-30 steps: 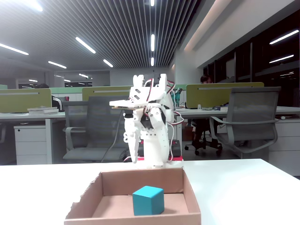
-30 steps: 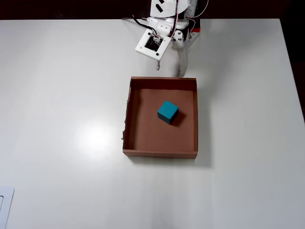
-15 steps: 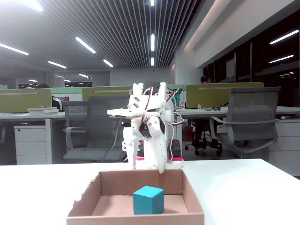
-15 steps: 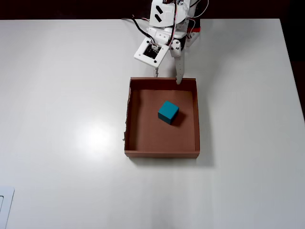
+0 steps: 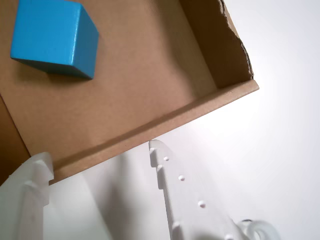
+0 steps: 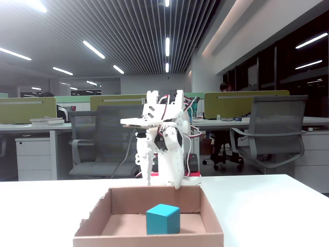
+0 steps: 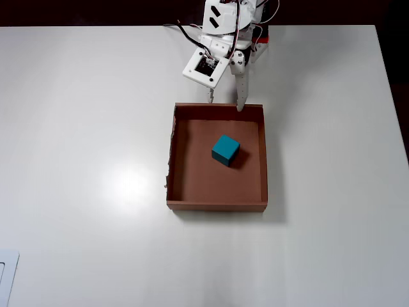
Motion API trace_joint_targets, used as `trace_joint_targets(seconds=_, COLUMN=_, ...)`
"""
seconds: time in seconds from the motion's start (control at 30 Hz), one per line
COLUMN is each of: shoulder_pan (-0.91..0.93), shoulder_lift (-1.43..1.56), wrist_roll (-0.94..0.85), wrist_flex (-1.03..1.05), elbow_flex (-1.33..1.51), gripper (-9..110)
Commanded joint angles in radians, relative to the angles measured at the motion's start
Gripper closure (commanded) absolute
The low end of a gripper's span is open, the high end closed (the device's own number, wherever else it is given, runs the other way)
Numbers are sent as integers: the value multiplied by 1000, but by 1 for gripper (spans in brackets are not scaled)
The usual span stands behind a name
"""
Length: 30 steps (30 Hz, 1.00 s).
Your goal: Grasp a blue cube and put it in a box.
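The blue cube (image 7: 225,149) rests on the floor of the brown cardboard box (image 7: 217,206), a little toward the far right of its middle in the overhead view. It also shows in the wrist view (image 5: 50,37) and the fixed view (image 6: 163,218). My gripper (image 7: 225,102) is open and empty, its fingertips over the box's far wall, apart from the cube. In the wrist view the gripper (image 5: 100,152) frames a wall of the box (image 5: 165,122). In the fixed view the gripper (image 6: 163,181) hangs just behind the box (image 6: 149,239).
The box's left wall is ragged in the overhead view (image 7: 170,153). The arm's base (image 7: 255,38) stands at the table's far edge. A white object (image 7: 6,275) lies at the table's near left corner. Office chairs (image 6: 267,134) and desks stand behind the table.
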Motion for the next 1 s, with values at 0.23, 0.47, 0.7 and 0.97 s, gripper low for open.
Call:
trace_joint_targets(seconds=0.23, shoulder_pan=-38, shoulder_lift=-9, wrist_roll=6, wrist_flex=9, elbow_flex=-6, gripper=78)
trace_joint_targets(seconds=0.47, shoulder_pan=-78, shoulder_lift=-9, wrist_roll=6, wrist_flex=34, elbow_flex=-6, gripper=78)
trace_joint_targets(seconds=0.7, shoulder_pan=-103, shoulder_lift=-9, wrist_roll=6, wrist_flex=44, elbow_flex=-6, gripper=77)
trace_joint_targets(seconds=0.97, shoulder_pan=-106, shoulder_lift=-9, wrist_roll=6, wrist_flex=69, elbow_flex=-6, gripper=76)
